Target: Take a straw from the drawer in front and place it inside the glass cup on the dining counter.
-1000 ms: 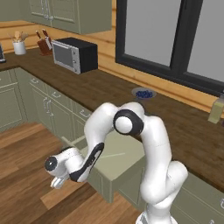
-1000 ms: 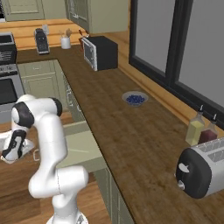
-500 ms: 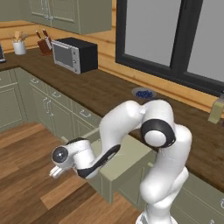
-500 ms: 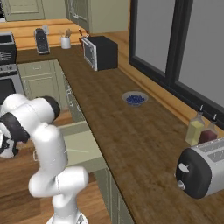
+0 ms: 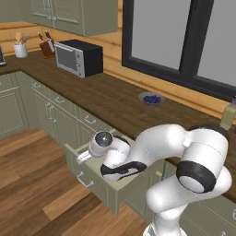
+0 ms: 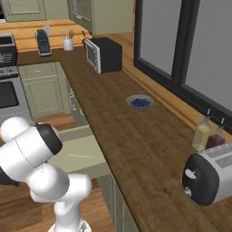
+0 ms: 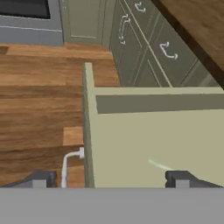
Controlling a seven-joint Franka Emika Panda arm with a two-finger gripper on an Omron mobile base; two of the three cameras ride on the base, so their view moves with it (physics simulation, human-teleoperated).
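Gripper hangs spread wide, empty, over the pulled-out drawer, lining up with the straw lying inside.

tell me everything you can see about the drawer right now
The drawer is a wide, shallow sage-green box, pulled well out from the cabinets under the wooden worktop. Its floor is flat and plain, with low walls around it. A small silver bar handle sticks out from its front, over the wood floor. A thin pale straw lies on the drawer floor. The end effector hangs over the drawer's front edge, one finger inside near the straw, one outside by the handle.
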